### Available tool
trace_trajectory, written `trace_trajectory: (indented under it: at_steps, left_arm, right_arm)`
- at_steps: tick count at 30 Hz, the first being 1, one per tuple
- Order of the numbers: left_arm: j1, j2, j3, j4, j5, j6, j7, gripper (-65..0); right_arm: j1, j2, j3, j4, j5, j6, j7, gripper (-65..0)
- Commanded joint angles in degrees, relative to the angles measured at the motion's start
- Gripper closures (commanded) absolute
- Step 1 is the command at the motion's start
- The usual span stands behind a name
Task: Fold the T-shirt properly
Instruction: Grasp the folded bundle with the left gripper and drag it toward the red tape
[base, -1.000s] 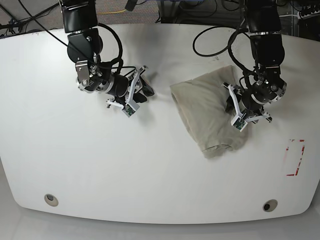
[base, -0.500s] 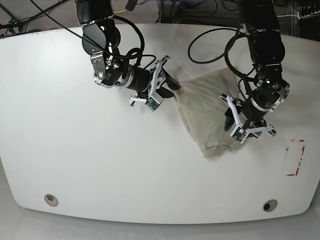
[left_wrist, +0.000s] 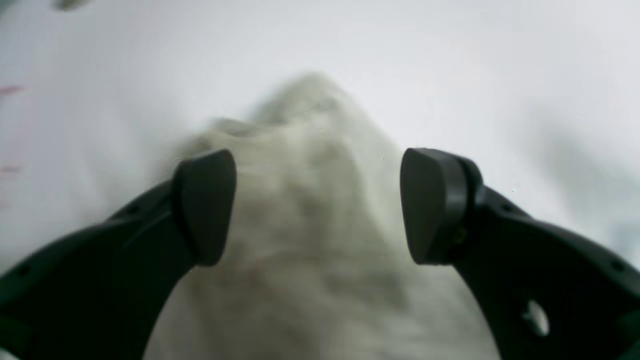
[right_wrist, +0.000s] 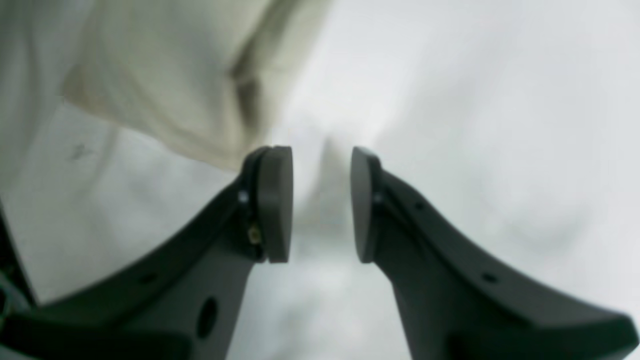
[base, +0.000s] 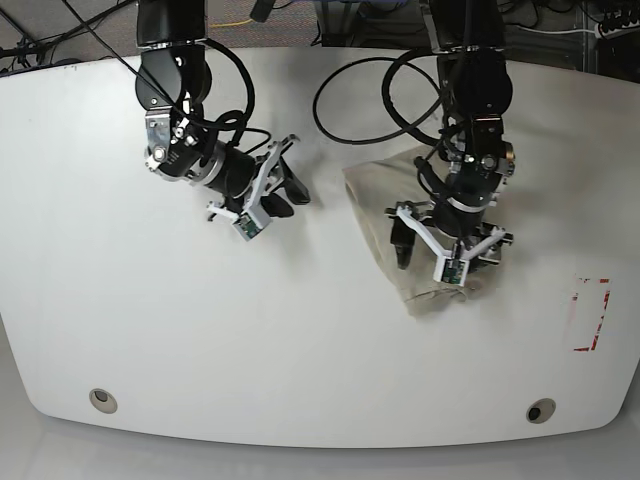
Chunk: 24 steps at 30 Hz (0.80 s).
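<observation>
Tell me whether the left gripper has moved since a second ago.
Yes. In the base view the left gripper has shifted leftward, away from the red tape mark, and now sits over the middle of the T-shirt.

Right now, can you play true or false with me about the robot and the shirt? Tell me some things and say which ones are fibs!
1. The T-shirt is lying on the white table. True.
2. The left gripper is squeezed tight on the shirt. False: its jaws stand wide apart above the cloth and hold nothing.
3. The shirt is spread out flat with both sleeves showing. False: it is bunched into a wrinkly, partly folded heap.
4. The right gripper has nothing between its fingers. True: only bare table shows in the gap, with the shirt off to one side.
5. There are red marks near one edge of the table. True.
</observation>
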Motion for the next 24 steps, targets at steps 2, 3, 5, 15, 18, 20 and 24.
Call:
trace_trajectory:
  at_steps: [2, 3, 5, 15, 18, 20, 24]
  left_arm:
    - [-0.1, 0.0, 1.7, -2.6, 0.0, 2.7, -5.1, -47.8]
    - [0.0, 0.0, 2.0, -3.0, 0.0, 3.1, -5.7, -47.8]
    - [0.1, 0.1, 2.3, -6.0, 0.1, 4.1, -6.7, -47.8]
    - [0.0, -2.9, 2.1, -16.4, -0.2, 5.3, -6.7, -47.8]
    - [0.2, -4.6, 1.8, -18.0, -0.2, 5.3, -6.5, -47.8]
    - [0.2, -6.7, 0.6, -18.6, -0.3, 5.3, -6.4, -47.8]
    - [0.3, -9.2, -3.1, -19.0, -0.4, 2.1, -6.3, -47.8]
  right_arm:
    - [1.1, 0.2, 4.2, 0.4, 0.9, 0.3, 1.3, -18.1]
    - [0.9, 0.2, 4.9, 0.4, 0.9, 0.3, 1.3, -18.1]
    - [0.8, 1.2, 7.4, 0.1, 0.9, 0.3, 1.3, -18.1]
    - [0.4, 3.2, 13.4, 0.4, 1.2, 0.3, 1.3, -18.1]
    - [0.0, 4.0, 14.6, 0.1, 4.6, 0.3, 1.2, -18.1]
    - [-0.2, 5.0, 16.5, -0.4, 7.4, 0.3, 0.8, -18.1]
    - [0.0, 6.1, 17.6, -0.8, 11.6, 0.3, -1.8, -18.1]
